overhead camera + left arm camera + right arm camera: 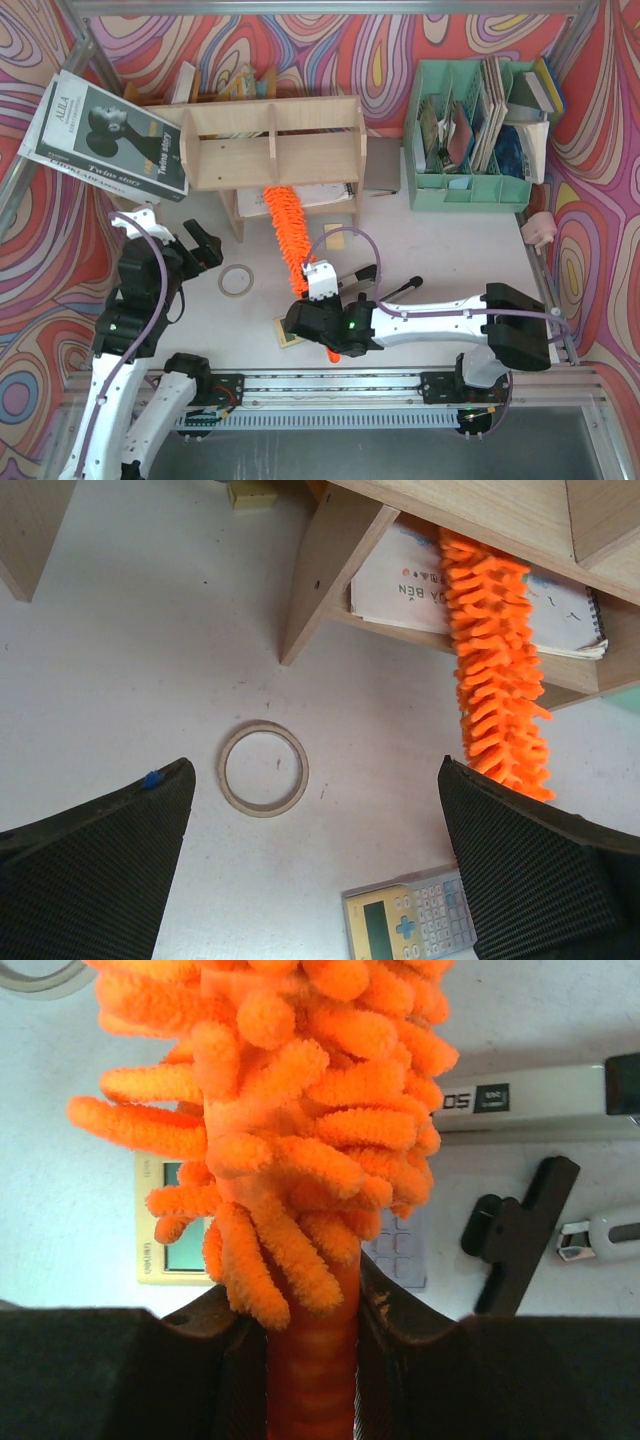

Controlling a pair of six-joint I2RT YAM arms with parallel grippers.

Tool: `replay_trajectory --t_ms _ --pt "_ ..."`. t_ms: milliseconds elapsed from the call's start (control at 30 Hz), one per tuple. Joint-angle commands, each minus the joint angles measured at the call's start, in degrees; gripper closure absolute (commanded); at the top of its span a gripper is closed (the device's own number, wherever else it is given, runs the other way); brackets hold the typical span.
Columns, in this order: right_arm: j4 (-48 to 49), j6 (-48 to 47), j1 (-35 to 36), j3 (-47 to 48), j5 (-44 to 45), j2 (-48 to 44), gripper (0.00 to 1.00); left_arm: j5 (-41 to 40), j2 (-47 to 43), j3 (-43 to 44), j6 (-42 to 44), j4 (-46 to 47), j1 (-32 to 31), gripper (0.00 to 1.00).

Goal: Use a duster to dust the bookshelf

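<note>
From above there are two arms, one bookshelf (270, 140), one duster (287, 225), one mint-green organiser (470, 150), one wooden ring (236, 281) and one calculator (290, 335). The right arm lies low across the table with its forearm stretched leftward. The right gripper (312, 300) is clamped on the duster's handle, and the fluffy brush runs straight ahead of it into the bookshelf's lower tier. The left arm is bent upright, and the left gripper (203, 250) is spread wide and holds nothing, with the ring just to its right. In the left wrist view, one ring (263, 768) lies on the table just ahead of the open left gripper (315, 775). One calculator (410, 925) lies beside its right finger. Further ahead and to the right, the duster (495, 670) crosses one spiral notebook (410, 580) on the bookshelf's (330, 570) bottom board, though whether the fibres press on it is hard to tell. In the right wrist view, the right gripper (310, 1360) pinches the duster (290, 1110) by its orange stem, right at the base of the fluff. The calculator (175, 1250) lies below the brush to the left, and one stapler (530, 1100) and one black clip (515, 1230) lie to the right.
</note>
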Motion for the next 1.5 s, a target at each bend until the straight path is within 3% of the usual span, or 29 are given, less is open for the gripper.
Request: replay_trajectory --t_ms 0,233,467,800,933,1067,1233,1467 --pt "4.2 -4.8 0.1 1.7 -0.5 0.3 1.0 -0.1 0.4 -0.6 -0.1 -0.1 0.7 0.02" --pt "-10.3 11.2 0.0 1.6 10.7 -2.5 1.0 -0.3 0.5 -0.7 -0.1 0.3 1.1 0.01" --pt "-11.2 13.9 0.0 0.3 12.0 -3.6 1.0 -0.2 0.7 -0.7 -0.1 0.3 1.3 0.02" --pt "7.6 -7.8 0.0 0.4 0.8 -1.1 1.0 -0.1 0.9 -0.7 -0.1 0.3 1.4 0.01" --pt "9.4 -9.5 0.0 1.0 -0.9 0.1 1.0 0.2 0.6 -0.8 -0.1 0.2 1.4 0.01" --pt "5.7 -6.0 0.0 2.0 2.8 0.6 1.0 -0.2 0.7 -0.7 -0.1 0.2 1.5 0.01" --pt "-5.8 5.9 0.0 1.7 10.1 -0.9 1.0 0.2 0.4 -0.7 -0.1 0.1 1.6 0.01" --pt "-11.0 12.2 -0.5 1.4 12.8 -2.4 1.0 -0.2 0.2 -0.6 -0.1 0.0 1.6 0.01"
